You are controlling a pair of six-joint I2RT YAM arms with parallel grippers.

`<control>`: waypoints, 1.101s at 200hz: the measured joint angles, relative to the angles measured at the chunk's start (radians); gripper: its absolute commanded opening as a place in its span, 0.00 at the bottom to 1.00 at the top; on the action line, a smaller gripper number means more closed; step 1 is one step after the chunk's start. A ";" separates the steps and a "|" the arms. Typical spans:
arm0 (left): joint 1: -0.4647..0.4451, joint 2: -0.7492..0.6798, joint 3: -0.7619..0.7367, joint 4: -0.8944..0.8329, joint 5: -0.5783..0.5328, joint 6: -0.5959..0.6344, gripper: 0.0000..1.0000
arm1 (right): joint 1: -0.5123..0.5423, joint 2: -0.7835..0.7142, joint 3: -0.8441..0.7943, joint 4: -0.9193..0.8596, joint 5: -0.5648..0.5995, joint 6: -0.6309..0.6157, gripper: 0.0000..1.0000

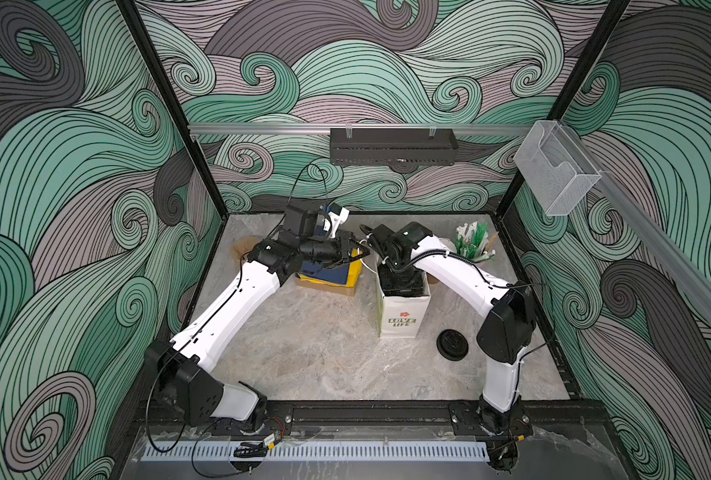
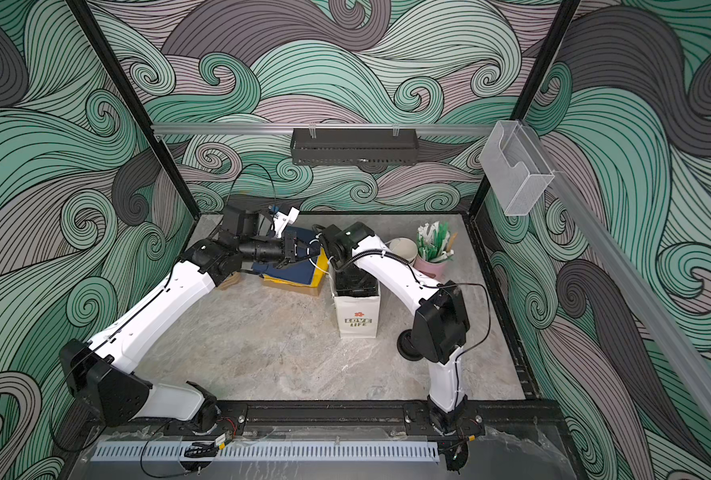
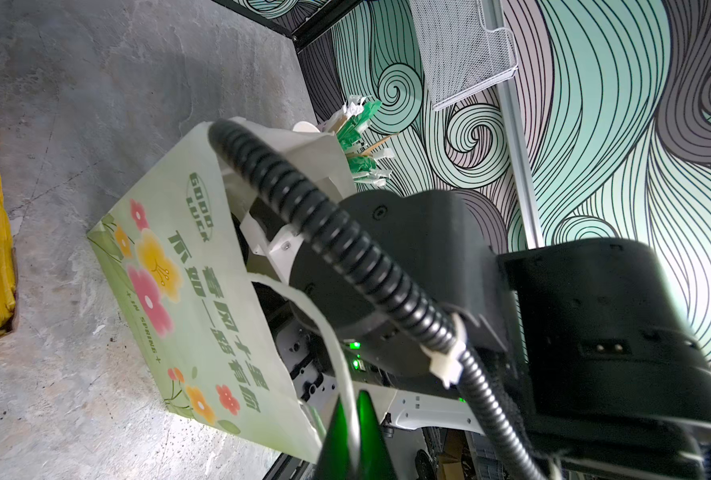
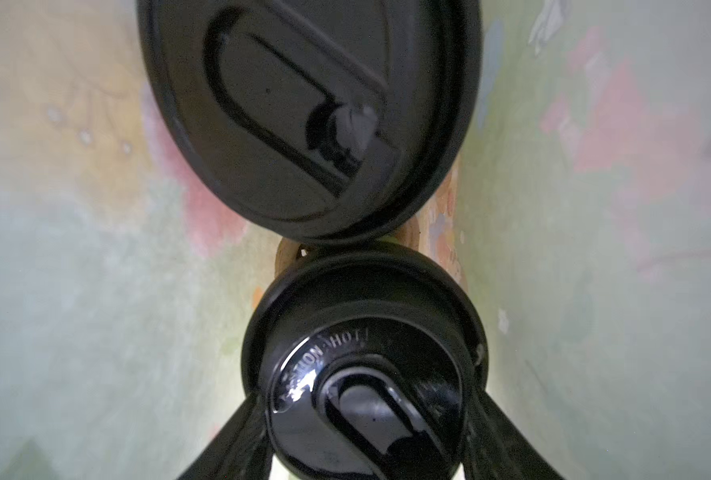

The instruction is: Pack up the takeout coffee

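**Both cups were inside the bag**

Your left arm (image 1: pixel 233 307) ran from the lower left of both top views up toward the middle, with its wrist turned level and pointing right. Your left gripper (image 3: pixel 354 436) was pressed together on the bag's white handle (image 3: pixel 324 328). The strap ran between the green fingertips (image 3: pixel 372 428), just left of the mouth of the bag (image 1: pixel 403 320).

Your right arm (image 1: pixel 457 270) climbed from the lower right and bent at an elbow near the right side. From there it leaned up and left, then dropped its wrist straight down into the bag's mouth near the centre of the frame.

In the right wrist view your right gripper (image 4: pixel 366 419) was clamped on the held cup (image 4: pixel 362 332) at lower centre, with one black finger on each side below the lid. The other cup (image 4: pixel 304 116) filled the upper centre. Its lid was tilted and its rim appeared to touch the held cup's lid. Both cups sat between the bag's pale flowered walls.

Left of the bag, a box (image 1: pixel 329 287) held yellow and navy folded things. Up and to the right of the bag, a pink tub (image 2: pixel 430 266) held green and white sticks. A loose lid (image 1: pixel 452 343) lay on the table (image 1: pixel 304 353) to the lower right of the bag.
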 measured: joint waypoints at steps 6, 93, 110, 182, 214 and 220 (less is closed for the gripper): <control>0.000 0.000 0.000 0.000 0.000 0.000 0.00 | 0.000 0.000 -0.001 0.002 0.000 -0.001 0.61; 0.000 0.000 -0.003 0.000 0.000 0.000 0.00 | -0.004 -0.013 -0.026 0.036 0.000 -0.024 0.61; 0.000 0.000 -0.006 0.000 0.000 0.000 0.00 | -0.004 -0.016 -0.029 0.040 0.000 -0.026 0.61; 0.000 0.000 -0.019 -0.001 -0.007 0.000 0.00 | -0.004 -0.028 -0.025 0.022 0.001 -0.019 0.61; -0.002 0.000 -0.019 -0.002 -0.010 0.000 0.00 | -0.005 -0.029 -0.003 0.001 0.000 -0.013 0.61; -0.002 0.000 -0.019 -0.002 -0.011 0.000 0.00 | -0.005 -0.029 0.003 -0.002 0.001 -0.011 0.61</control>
